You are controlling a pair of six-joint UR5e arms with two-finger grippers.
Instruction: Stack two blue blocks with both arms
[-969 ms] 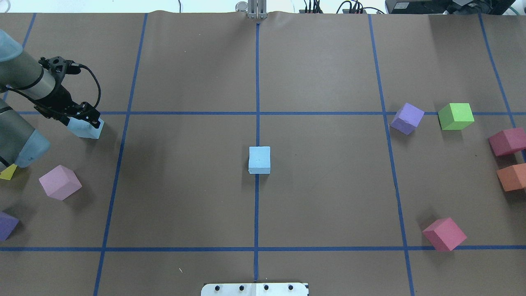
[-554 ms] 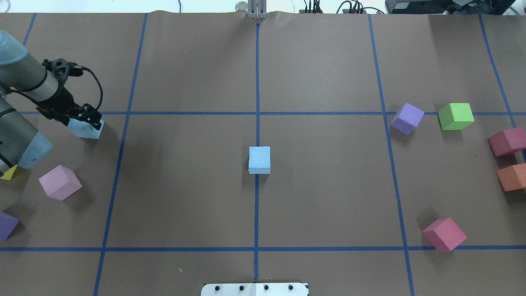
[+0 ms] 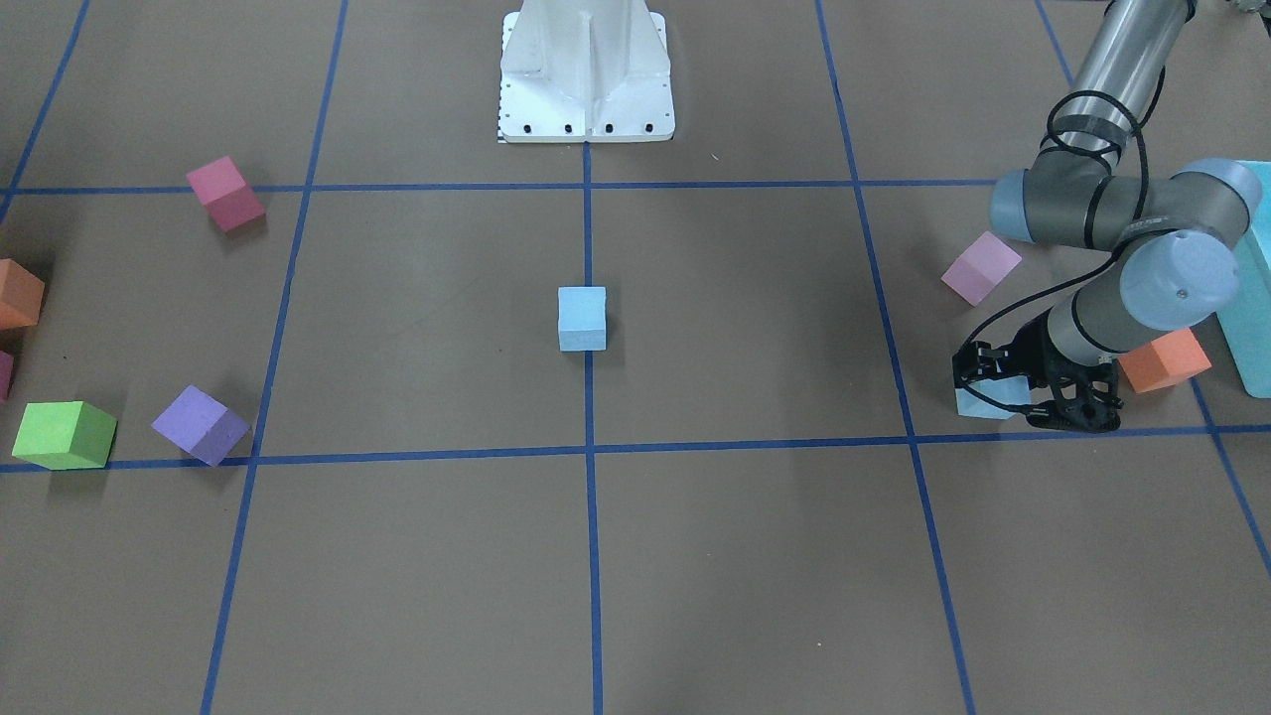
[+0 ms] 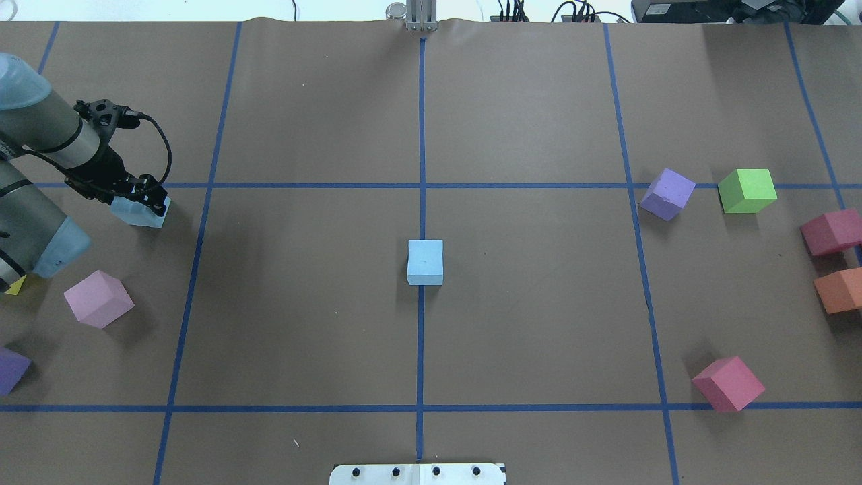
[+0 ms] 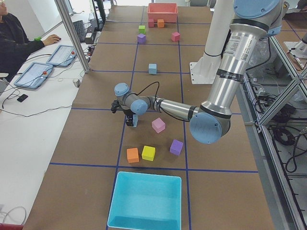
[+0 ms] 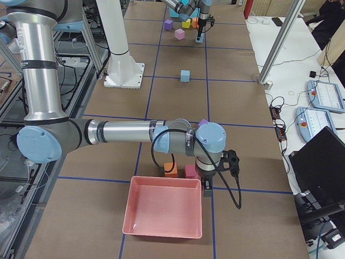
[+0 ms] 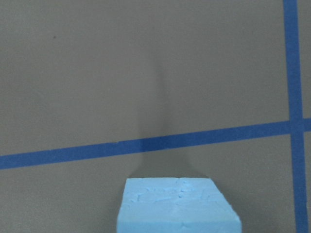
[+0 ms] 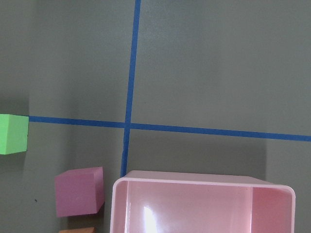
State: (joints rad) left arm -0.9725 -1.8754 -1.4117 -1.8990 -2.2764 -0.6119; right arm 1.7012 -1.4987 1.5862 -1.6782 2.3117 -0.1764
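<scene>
Began closing on a blue block (image 4: 138,214) at far left with left end effector (image 4: 141,199).
Stood well apart from second blue block (image 4: 425,262), centre frame; right end effector (image 6: 207,189) open and empty.

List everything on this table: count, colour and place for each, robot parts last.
blue blocks: 2, sky blue, centre and left end
purple cubes: 2, purple, one each end
red cubes: 2, red, right end
orange cubes: 2, orange, one each end
pink cube: 1, pale pink, left end
green cube: 1, green, right end
yellow cube: 1, yellow, left end
box: 1, turquoise, left end
tray: 1, pink, right end
left gripper: 1, black, at left blue block
right gripper: 1, black, beside tray
</scene>
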